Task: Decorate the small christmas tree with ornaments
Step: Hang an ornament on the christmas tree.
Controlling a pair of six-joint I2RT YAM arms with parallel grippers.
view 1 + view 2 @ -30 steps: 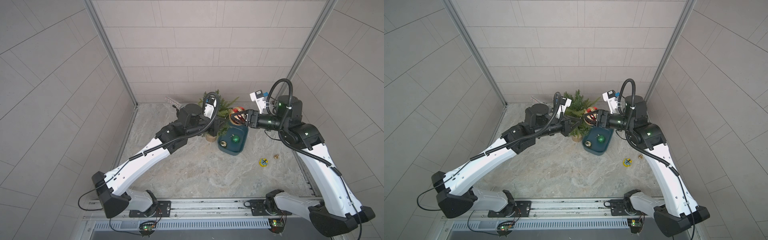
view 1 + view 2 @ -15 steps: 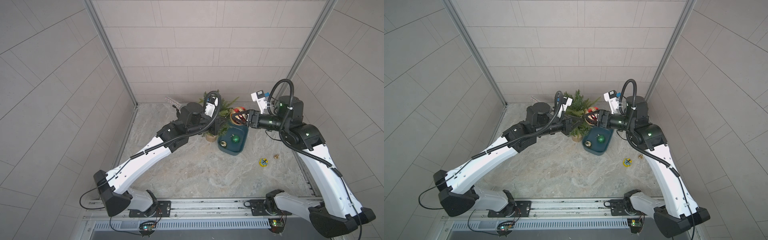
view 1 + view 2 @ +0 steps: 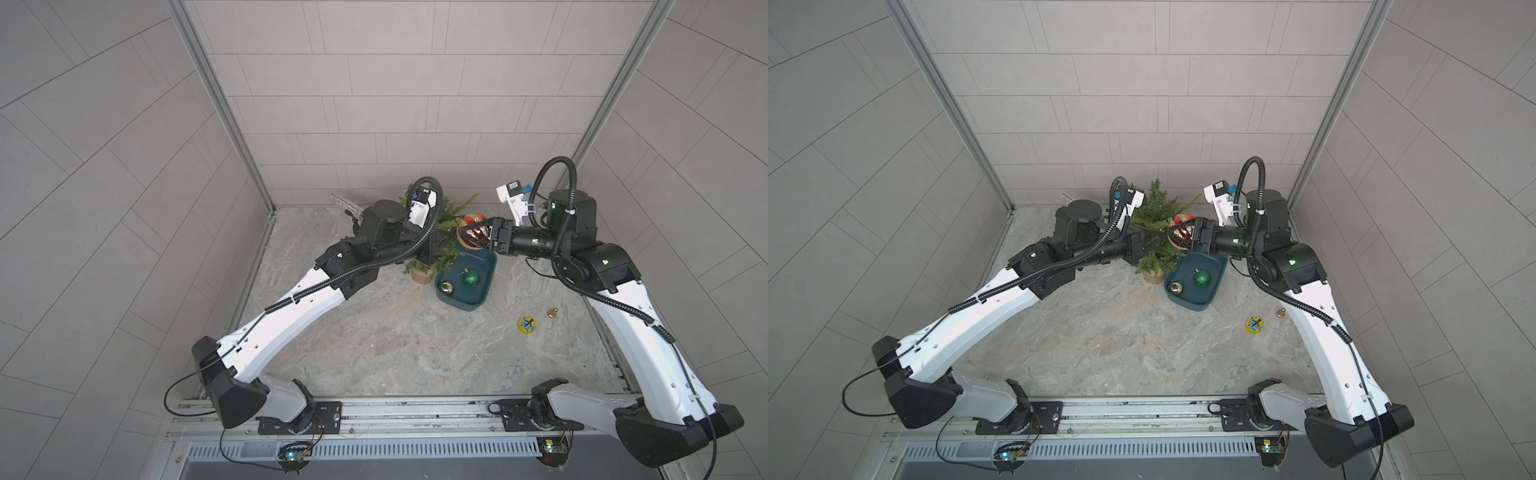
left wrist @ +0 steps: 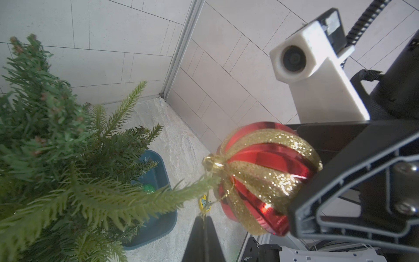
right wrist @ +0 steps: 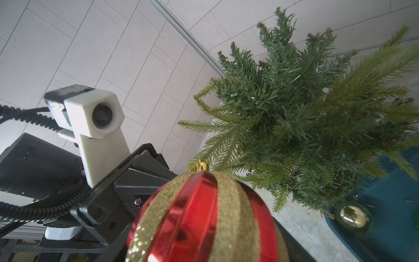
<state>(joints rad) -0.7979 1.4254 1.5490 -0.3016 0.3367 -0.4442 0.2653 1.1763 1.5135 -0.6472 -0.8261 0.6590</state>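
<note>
Starting on the left: the left gripper (image 4: 205,219) reaches in among the branches, fingers pressed tight together, and the big bauble's gold thread runs down to their tips. Next, the small christmas tree (image 3: 1154,208), at the back of the table between the two arms. It is a bushy green fir with spreading needle sprays on a round tan pot (image 3: 1153,277), and nothing hangs on it yet. One pale green branch tip pokes right against the gold cap of the red-and-gold ornament (image 4: 265,172), a glossy red ball ribbed with gold glitter stripes. It is held off the table, clamped in the right gripper (image 3: 473,235) with a finger on either side. Just beside the pot sits a dark teal tray (image 3: 482,301), and in it lie two baubles apart from each other: the green glitter ornament (image 3: 471,277) and the smaller shiny gold ornament (image 3: 446,286).
</note>
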